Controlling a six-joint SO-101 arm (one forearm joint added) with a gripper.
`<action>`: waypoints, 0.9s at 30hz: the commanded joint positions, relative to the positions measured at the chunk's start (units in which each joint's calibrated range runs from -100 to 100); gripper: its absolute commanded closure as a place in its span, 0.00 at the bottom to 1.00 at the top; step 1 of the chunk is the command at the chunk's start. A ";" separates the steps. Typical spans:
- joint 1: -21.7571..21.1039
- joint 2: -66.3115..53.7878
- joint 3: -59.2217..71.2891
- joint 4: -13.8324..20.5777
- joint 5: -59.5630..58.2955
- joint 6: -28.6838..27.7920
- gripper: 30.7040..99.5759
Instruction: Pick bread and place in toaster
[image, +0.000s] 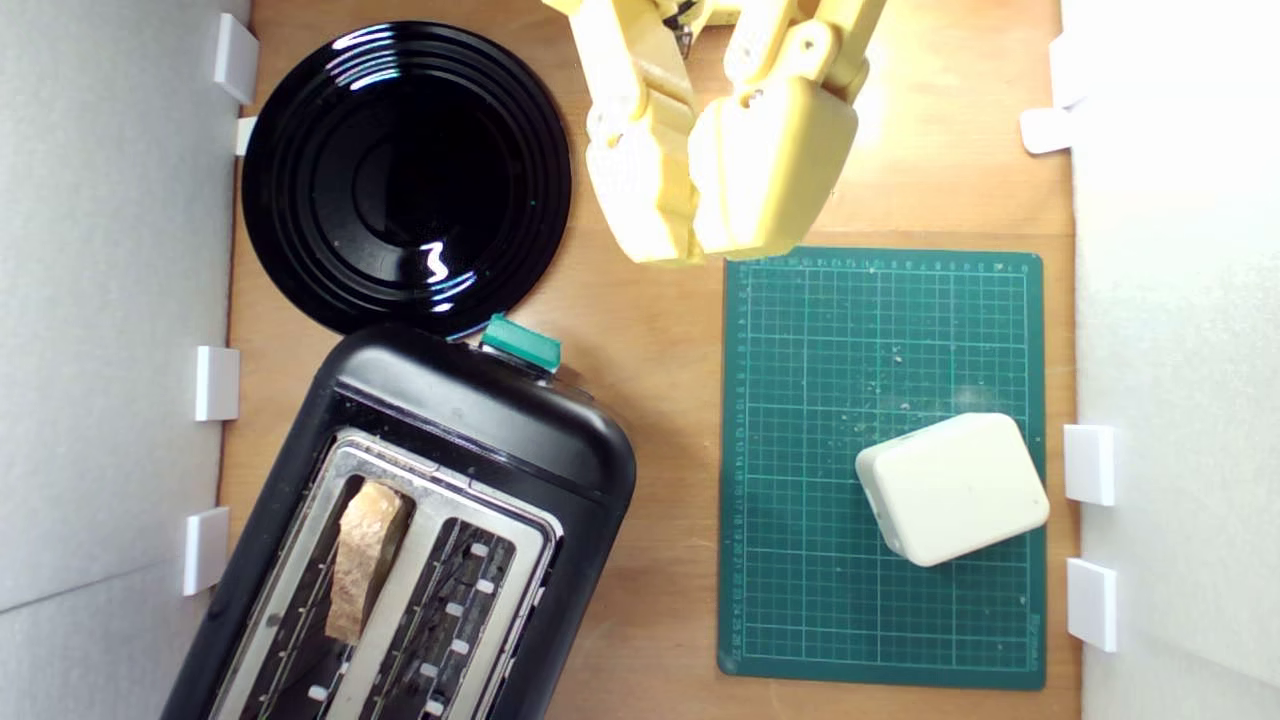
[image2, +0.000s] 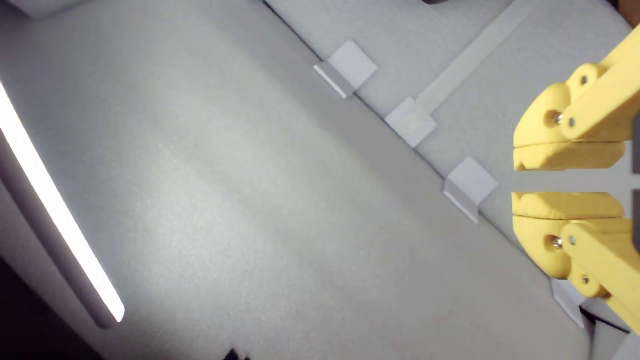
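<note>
Exterior view: the bread (image: 365, 560) stands in the toaster (image: 480, 430), in the slot towards the view's left; the toaster is cut off at the table's near edge. Wrist view: the gripper (image2: 565, 181) is empty, jaws slightly parted, facing a grey wall (image2: 225, 200).

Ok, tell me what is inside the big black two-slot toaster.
The black toaster holds the half slice of rustic bread upright in its slot nearer the exterior view's left. The other slot shows only wire guides. The bread's lower part is hidden.
</note>
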 joint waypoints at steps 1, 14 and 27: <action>-1.90 -1.75 0.00 0.51 -0.07 -2.75 0.74; -3.43 -14.89 24.78 -0.49 -0.32 -7.51 0.81; -3.43 -37.85 68.90 -1.66 -4.42 -7.35 0.81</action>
